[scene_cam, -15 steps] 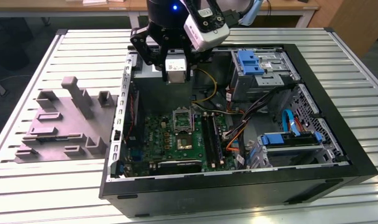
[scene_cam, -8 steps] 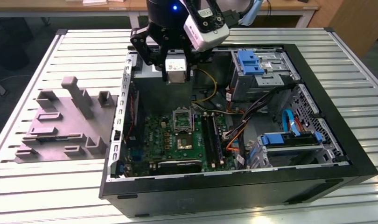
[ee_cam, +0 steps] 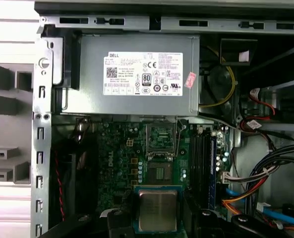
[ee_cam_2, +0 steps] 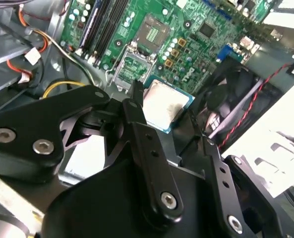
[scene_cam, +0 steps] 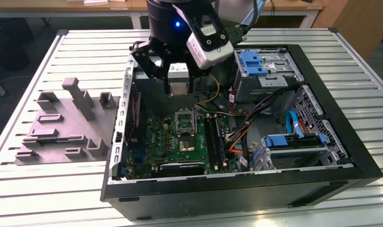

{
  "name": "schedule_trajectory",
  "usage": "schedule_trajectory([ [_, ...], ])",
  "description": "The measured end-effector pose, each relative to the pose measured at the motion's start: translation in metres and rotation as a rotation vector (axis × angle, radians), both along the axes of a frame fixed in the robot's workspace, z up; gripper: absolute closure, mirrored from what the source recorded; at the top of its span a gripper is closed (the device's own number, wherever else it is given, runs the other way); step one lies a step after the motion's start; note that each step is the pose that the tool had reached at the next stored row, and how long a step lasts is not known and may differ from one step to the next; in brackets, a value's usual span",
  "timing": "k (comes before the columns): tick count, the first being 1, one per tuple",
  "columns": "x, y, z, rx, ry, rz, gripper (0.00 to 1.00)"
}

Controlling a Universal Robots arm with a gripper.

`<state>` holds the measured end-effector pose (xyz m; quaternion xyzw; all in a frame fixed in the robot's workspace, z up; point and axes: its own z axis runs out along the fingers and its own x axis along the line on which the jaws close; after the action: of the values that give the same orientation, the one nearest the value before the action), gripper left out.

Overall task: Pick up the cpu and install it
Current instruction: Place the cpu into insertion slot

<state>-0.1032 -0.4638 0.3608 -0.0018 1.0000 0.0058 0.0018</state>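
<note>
The cpu [scene_cam: 178,88] hangs clamped between the fingers of the gripper [scene_cam: 178,78], above the motherboard [ee_cam: 122,158] and clear of the socket [ee_cam: 157,172]. We judge the carrying step is in hand. Seating calls for squaring the chip over the socket and lowering it gently.

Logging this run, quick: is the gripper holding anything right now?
Gripper: shut on the cpu, above the motherboard.
</note>
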Motion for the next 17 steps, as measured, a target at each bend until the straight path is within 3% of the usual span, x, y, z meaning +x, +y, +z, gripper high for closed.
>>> schedule_trajectory([
  [17, 0.003, -0.0002, -0.0307, -0.0003, 0.0002, -0.041, 0.53],
])
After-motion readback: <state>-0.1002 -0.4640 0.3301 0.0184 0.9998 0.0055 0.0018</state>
